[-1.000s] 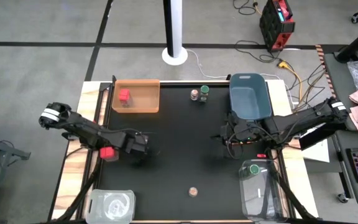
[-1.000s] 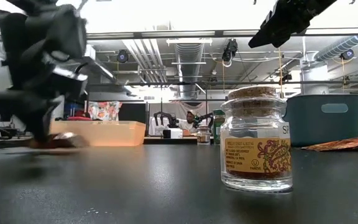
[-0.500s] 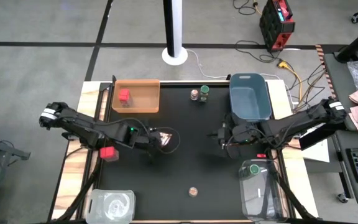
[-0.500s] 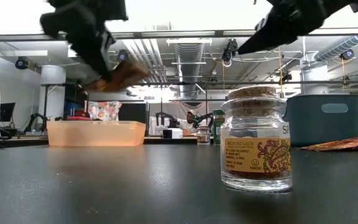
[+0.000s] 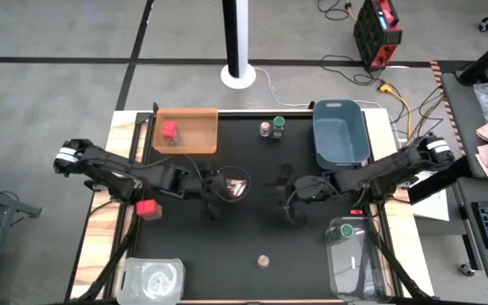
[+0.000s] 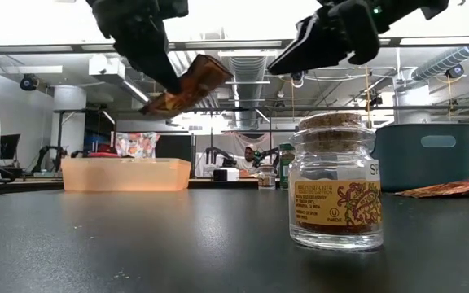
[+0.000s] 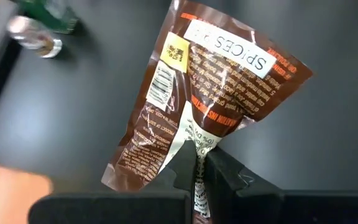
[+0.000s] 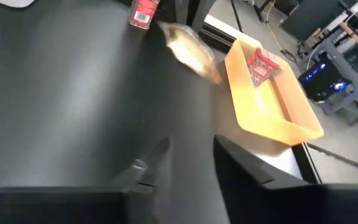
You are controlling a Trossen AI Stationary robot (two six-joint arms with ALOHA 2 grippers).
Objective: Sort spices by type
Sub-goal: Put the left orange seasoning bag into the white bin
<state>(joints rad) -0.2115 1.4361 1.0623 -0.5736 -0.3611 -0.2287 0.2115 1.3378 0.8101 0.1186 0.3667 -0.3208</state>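
Observation:
My left gripper point(image 5: 220, 185) is over the table's middle, shut on a flat brown-orange spice packet point(image 7: 219, 87), also seen raised in the low view point(image 6: 190, 81). My right gripper point(image 5: 288, 193) hovers open just right of it, touching nothing. One red cube box point(image 5: 169, 130) sits in the orange tray point(image 5: 202, 140); another point(image 5: 146, 208) lies at the left edge. Two jars point(image 5: 271, 128) stand at the far edge. A tan-capped jar point(image 6: 335, 183) stands near the near edge. A green-capped jar point(image 5: 344, 230) is in the clear container point(image 5: 354, 258). A second packet point(image 6: 446, 189) lies flat at the right. My left gripper pinches the packet between its two fingers at the middle of one end edge point(image 7: 194, 163). The fingers point(image 7: 225, 171) point toward the table's right. The packet is lifted clear of the table and juts out beyond the fingertips, tilted upward.
The blue tub point(image 5: 341, 131) stands at the far right. A clear container point(image 5: 152, 278) sits at the near left corner. Bare black tabletop point(image 5: 252, 220) lies under and between the two grippers.
My left gripper has risen from the table near the left side and moved right toward the middle, carrying the packet up clear of the surface. My right gripper has moved left toward the table's middle and toward the packet.

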